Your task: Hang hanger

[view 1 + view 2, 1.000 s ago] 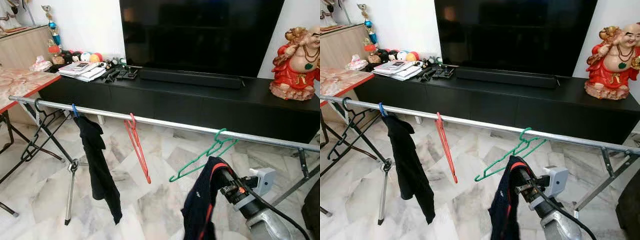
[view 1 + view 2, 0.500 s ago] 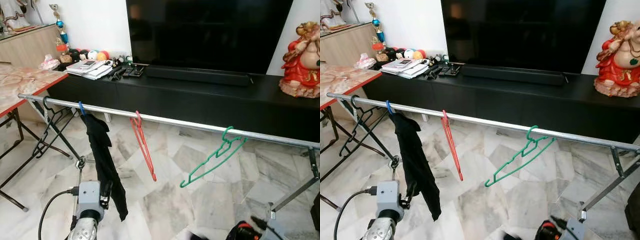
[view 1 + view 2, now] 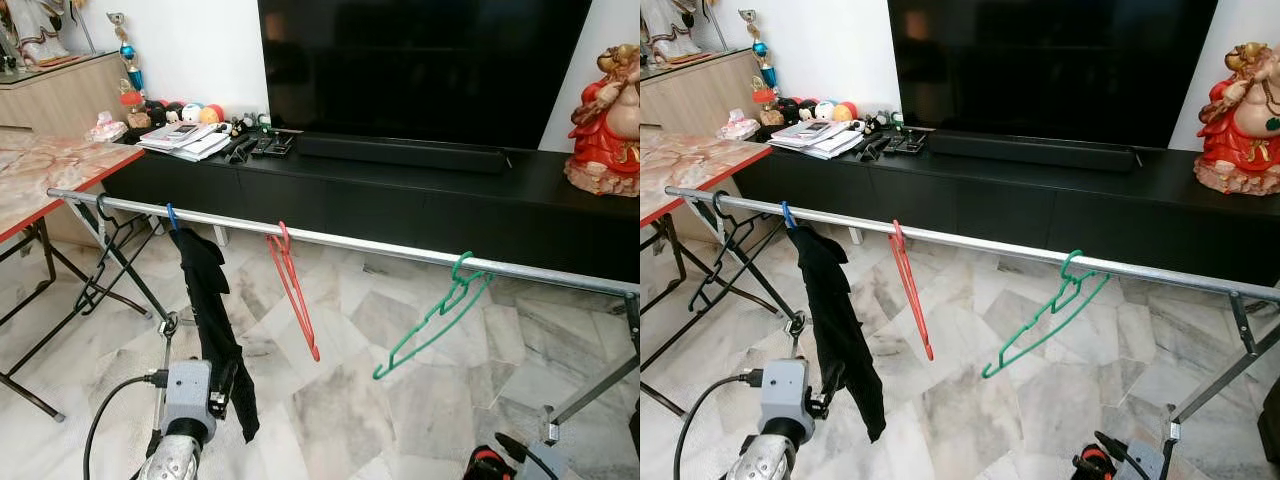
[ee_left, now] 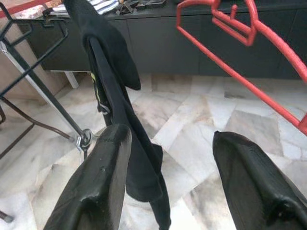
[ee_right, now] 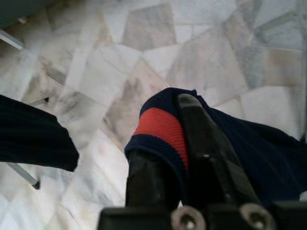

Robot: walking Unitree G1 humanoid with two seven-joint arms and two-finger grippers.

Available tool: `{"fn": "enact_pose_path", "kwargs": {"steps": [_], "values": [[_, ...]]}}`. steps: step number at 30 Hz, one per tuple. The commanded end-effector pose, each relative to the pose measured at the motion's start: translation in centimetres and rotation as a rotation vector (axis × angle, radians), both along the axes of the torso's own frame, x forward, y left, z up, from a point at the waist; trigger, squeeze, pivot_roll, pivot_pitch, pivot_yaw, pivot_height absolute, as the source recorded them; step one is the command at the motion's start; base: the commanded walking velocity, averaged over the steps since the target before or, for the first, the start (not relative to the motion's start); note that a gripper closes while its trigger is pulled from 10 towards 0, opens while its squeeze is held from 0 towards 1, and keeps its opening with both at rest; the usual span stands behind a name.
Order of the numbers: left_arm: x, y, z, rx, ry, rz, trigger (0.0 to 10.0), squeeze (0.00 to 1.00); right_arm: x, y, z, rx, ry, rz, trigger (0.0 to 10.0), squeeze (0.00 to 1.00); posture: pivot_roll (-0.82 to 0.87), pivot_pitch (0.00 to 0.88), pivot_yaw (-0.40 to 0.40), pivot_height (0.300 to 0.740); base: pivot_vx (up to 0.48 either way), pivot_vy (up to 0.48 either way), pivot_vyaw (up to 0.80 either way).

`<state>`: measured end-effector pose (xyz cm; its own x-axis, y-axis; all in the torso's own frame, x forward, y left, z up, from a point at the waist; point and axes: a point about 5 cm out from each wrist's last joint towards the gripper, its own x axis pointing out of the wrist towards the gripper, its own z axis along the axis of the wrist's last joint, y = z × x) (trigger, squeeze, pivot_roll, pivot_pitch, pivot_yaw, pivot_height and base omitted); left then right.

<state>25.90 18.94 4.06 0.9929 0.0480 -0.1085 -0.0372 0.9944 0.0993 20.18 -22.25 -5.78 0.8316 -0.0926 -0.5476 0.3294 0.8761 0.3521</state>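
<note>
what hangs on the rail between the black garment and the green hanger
A red hanger, empty, hangs between the black garment and the green hanger in both eye views.

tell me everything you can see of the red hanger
The red hanger looks like thin plastic, bare, with no garment on it. Its hook sits over the metal rail, and its body hangs down edge-on toward the marble floor. It hangs between the black garment and the green hanger, touching neither. The open left claw points its way from below.

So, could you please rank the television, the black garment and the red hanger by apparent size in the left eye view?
1. television
2. black garment
3. red hanger

The television stands farther away, yet looks largest.
</note>
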Motion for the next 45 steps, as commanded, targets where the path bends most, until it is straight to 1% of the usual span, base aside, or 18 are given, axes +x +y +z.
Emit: {"fn": "enact_pose_path", "kwargs": {"steps": [1, 2, 4, 10, 17, 20, 23, 24, 25, 28, 31, 33, 41, 45], "values": [[0.6, 0.1, 0.9, 0.000, -0.023, -0.004, 10.0, 0.00, 0.4, 0.2, 0.2, -0.003, -0.013, -0.006, 10.0, 0.00, 0.09, 0.000, 0.056, 0.740, 0.000, 0.000, 0.00], [1.1, -0.1, 1.6, -0.010, -0.045, -0.011, 10.0, 0.00, 0.6, 0.3, 0.3, -0.008, -0.017, 0.004, 10.0, 0.00, 0.09, 0.000, 0.055, 0.740, 0.000, 0.000, 0.00], [1.5, -0.2, 2.1, -0.014, -0.060, -0.015, 10.0, 0.00, 0.7, 0.3, 0.3, -0.011, -0.019, 0.003, 10.0, 0.00, 0.10, 0.000, 0.060, 0.740, 0.000, 0.000, 0.00], [2.2, -0.8, 3.2, -0.029, -0.091, -0.018, 10.0, 0.00, 0.7, 0.5, 0.3, -0.019, -0.005, 0.006, 10.0, 0.00, 0.11, 0.000, 0.054, 0.740, 0.000, 0.000, 0.00], [2.6, -1.3, 3.8, -0.042, -0.105, -0.029, 10.0, 0.00, 0.9, 0.5, 0.4, -0.018, -0.010, 0.017, 10.0, 0.00, 0.10, 0.000, 0.056, 0.740, 0.000, 0.000, 0.00], [2.7, -1.4, 3.9, -0.045, -0.104, -0.027, 10.0, 0.00, 0.9, 0.3, 0.3, -0.022, 0.006, 0.029, 10.0, 0.00, 0.10, 0.000, 0.055, 0.740, 0.000, 0.000, 0.00], [2.8, -1.4, 4.0, -0.051, -0.107, -0.021, 10.0, 0.00, 0.2, -0.5, 0.0, -0.020, 0.041, 0.021, 10.0, 0.00, 0.11, 0.000, 0.052, 0.740, 0.000, 0.000, 0.00], [2.8, -1.4, 4.0, -0.051, -0.107, -0.021, 10.0, 0.00, 0.2, -0.5, 0.0, -0.020, 0.041, 0.021, 10.0, 0.00, 0.11, 0.000, 0.052, 0.740, 0.000, 0.000, 0.00], [2.8, -1.4, 4.1, -0.053, -0.110, -0.020, 10.0, 0.00, -0.2, -0.7, -0.3, -0.018, 0.061, 0.017, 10.0, 0.00, 0.11, 0.000, 0.050, 0.740, 0.251, 0.000, 0.00], [2.8, -1.4, 4.2, -0.055, -0.112, -0.018, 10.0, 0.00, -0.9, -0.7, -0.7, -0.019, 0.097, 0.016, 10.0, 0.00, 0.11, 0.000, 0.050, 0.740, 0.254, 0.000, 0.00], [2.8, -1.4, 4.2, -0.055, -0.112, -0.018, 10.0, 0.00, -1.0, -0.6, -0.8, -0.019, 0.106, 0.021, 10.0, 0.00, 0.11, 0.000, 0.050, 0.740, 0.272, 0.000, 0.00], [2.7, -1.4, 4.3, -0.056, -0.113, -0.017, 10.0, 0.00, -1.0, -0.5, -0.8, -0.017, 0.111, 0.027, 10.0, 0.00, 0.11, 0.000, 0.050, 0.740, 0.307, 0.000, 0.00], [2.7, -1.7, 4.5, -0.062, -0.119, -0.024, 10.0, 0.00, 0.5, 0.5, -0.4, -0.019, 0.107, 0.049, 10.0, 0.00, 0.11, 0.000, 0.048, 0.740, 0.339, 0.000, 0.00], [2.7, -1.8, 4.5, -0.064, -0.120, -0.024, 10.0, 0.00, 0.8, 0.8, -0.3, -0.020, 0.105, 0.055, 10.0, 0.00, 0.11, 0.000, 0.046, 0.740, 0.349, 0.000, 0.00]]}}
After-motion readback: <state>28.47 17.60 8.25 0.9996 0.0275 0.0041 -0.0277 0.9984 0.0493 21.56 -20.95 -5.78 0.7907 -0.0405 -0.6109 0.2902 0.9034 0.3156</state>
